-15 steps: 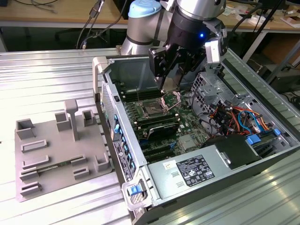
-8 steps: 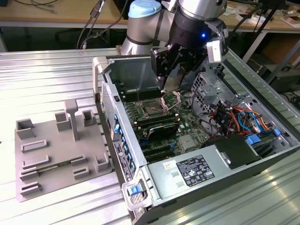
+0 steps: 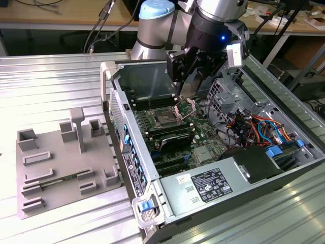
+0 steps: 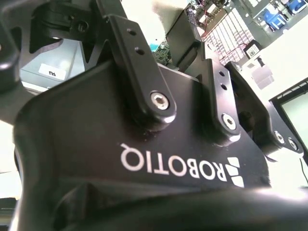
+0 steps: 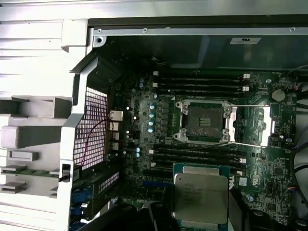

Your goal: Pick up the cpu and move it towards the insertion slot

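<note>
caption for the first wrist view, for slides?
The hand holds the cpu over the motherboard, short of the open insertion slot.

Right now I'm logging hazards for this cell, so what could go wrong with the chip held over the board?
1. The end effector holds the cpu by its edges; a slip could drop it onto the green board.
2. The insertion slot sits open with its wire lever swung aside; a tilted approach might catch the frame.
3. The case wall and memory slots crowd the path.
</note>
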You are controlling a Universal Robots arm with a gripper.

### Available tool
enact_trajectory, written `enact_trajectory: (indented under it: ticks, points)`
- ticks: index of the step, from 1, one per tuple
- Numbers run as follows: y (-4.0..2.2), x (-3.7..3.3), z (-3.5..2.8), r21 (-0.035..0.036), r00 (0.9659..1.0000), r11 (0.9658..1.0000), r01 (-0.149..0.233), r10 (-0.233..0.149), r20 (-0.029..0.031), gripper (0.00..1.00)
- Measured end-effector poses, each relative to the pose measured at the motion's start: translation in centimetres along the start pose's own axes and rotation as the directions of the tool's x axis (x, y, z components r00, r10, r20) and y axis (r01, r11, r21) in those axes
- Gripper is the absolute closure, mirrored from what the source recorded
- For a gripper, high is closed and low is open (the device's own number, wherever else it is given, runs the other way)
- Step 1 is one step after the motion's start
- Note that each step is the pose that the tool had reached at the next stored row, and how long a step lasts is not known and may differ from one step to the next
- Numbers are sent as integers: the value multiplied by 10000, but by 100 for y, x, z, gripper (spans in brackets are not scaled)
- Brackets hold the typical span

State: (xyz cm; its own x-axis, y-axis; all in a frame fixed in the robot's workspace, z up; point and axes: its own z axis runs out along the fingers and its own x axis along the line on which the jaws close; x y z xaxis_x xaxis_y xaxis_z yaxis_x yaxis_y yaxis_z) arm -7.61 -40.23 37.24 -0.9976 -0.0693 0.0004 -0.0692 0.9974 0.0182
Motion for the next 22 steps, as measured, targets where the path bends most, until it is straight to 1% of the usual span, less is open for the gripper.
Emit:
enact_trajectory:
  ticks: [8, 11, 17, 22]
  points:
    - [26, -69, 8, 0, 10000, 10000, 0, 0, 0, 47]
    - [41, -110, 13, -1, 10000, 10000, 1, -1, 0, 47]
    - [53, -144, 17, 0, 10000, 10000, 1, -1, 0, 47]
    - [78, -170, 26, 0, 10000, 10000, 0, 0, 0, 47]
